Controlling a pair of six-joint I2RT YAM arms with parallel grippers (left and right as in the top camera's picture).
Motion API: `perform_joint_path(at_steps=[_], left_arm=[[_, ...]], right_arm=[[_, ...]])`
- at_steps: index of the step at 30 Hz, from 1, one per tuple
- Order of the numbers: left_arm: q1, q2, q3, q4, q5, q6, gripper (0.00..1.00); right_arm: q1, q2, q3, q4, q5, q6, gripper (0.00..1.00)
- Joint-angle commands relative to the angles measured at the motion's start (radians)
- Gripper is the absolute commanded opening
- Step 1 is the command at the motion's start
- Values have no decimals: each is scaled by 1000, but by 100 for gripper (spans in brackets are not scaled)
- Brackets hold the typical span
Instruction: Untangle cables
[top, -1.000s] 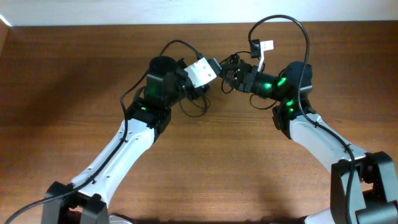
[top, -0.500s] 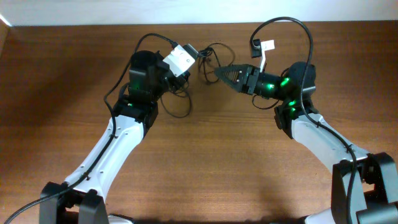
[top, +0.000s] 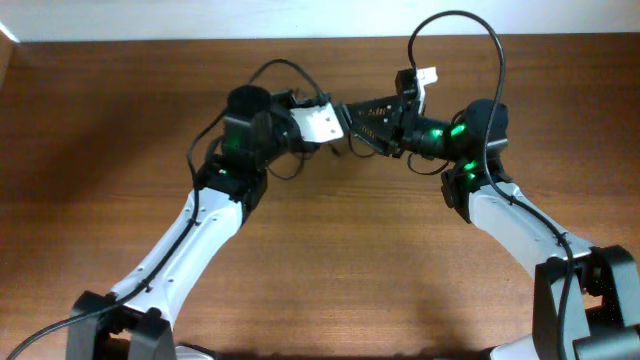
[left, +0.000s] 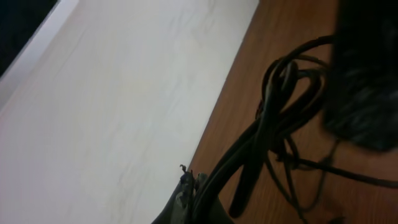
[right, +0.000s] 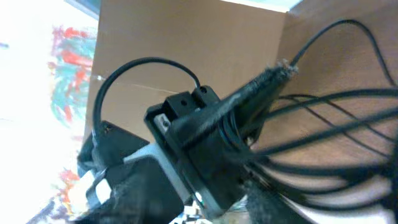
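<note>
The cables (top: 288, 166) are thin black cords bunched at the back middle of the table, with a loop hanging under my left wrist. My left gripper (top: 342, 110) points right and is shut on a bundle of them. In the left wrist view the cords (left: 273, 124) run up and out of its closed tips (left: 189, 186). My right gripper (top: 362, 118) points left, nose to nose with the left one, its fingers apart around the same bunch. Several strands (right: 339, 121) stretch across the right wrist view beside the left gripper's black body (right: 186, 134); the right fingers are blurred there.
The wooden table (top: 330, 260) ends close behind the grippers at a pale wall (left: 124, 93). A thick black arm cable (top: 455, 20) arches over the right wrist, with a white tag (top: 428, 74) beside it. Both forearms slant in from the front corners.
The left gripper has swung back right with the cords, meeting the right gripper again. The right gripper's fingers, closed to a point before, now stand apart around the bunch.
</note>
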Motion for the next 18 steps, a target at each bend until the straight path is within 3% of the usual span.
perform_joint_path(at_steps=[1,4,9,10,15,18], left_arm=[[-35,9,1,9,18,48,0],[-36,9,1,10,19,48,0],[-36,9,1,18,19,48,0],[-36,9,1,17,19,47,0],[-32,9,1,17,6,-70,0],[-32,9,1,17,-14,-71,0]], right_arm=[[-5,-23,11,4,1,40,37],[-5,-23,11,3,11,39,11],[-5,-23,11,-44,11,-1,9],[-5,-23,11,-66,12,-17,4],[-5,-23,11,-37,-23,-100,4],[-5,-23,11,-37,-50,-132,4]])
